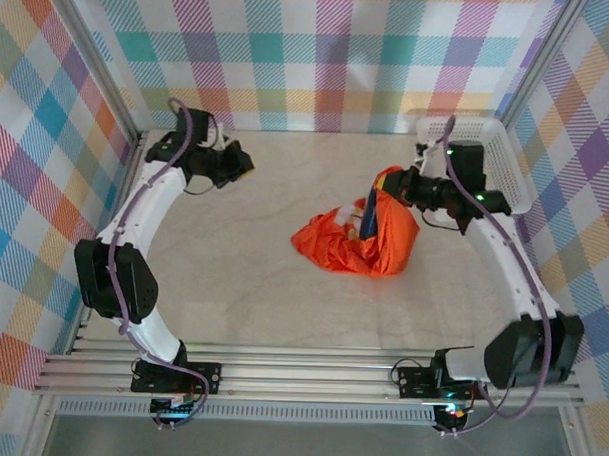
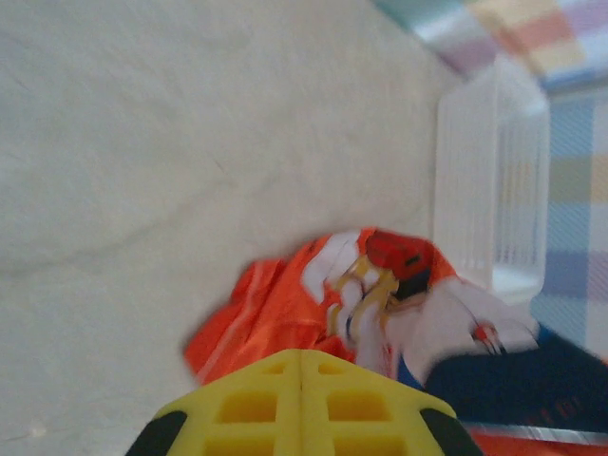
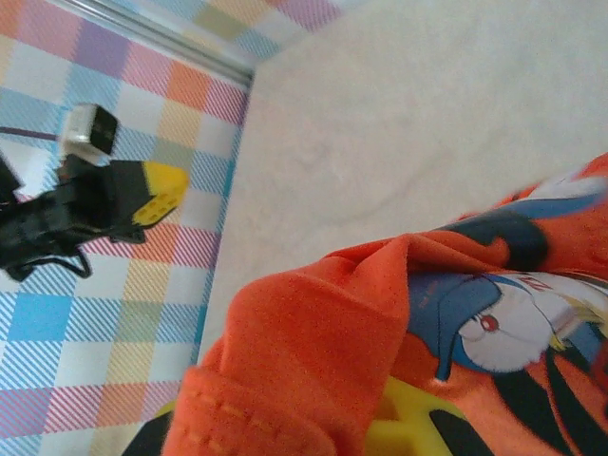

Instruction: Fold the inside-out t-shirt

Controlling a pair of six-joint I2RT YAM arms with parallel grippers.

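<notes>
T-shirt point(image 1: 356, 240) is lying in a crumpled heap on the bench point(image 1: 233, 276), right of centre, well apart from the left tool point(image 1: 242, 166) and just left of the white basket point(image 1: 502, 165) at the far right corner. We are seeing bright orange-red, thin fabric, bunched and creased, with its right end rising off the bench to where the right tool point(image 1: 394, 186) is pinching it.

From the right wrist, we are looking at a stitched hem and a fold of the t-shirt point(image 3: 313, 342) draping over the yellow fingers of the right tool point(image 3: 404, 427), which is clamping the cloth. A cartoon print is showing there: a white face with a red eye, dark blue shapes and yellow strokes. Small lettering is sitting beside it, too blurred for us to read.

From the left wrist, the same print is appearing on the t-shirt point(image 2: 275, 313) in white, yellow, red and dark blue, with faint red characters we cannot make out. The left tool point(image 2: 301, 399) is hovering at the far left with its yellow fingertips pressed together, gripping nothing; we are also catching it point(image 3: 157, 190) against the plaid wall.
</notes>
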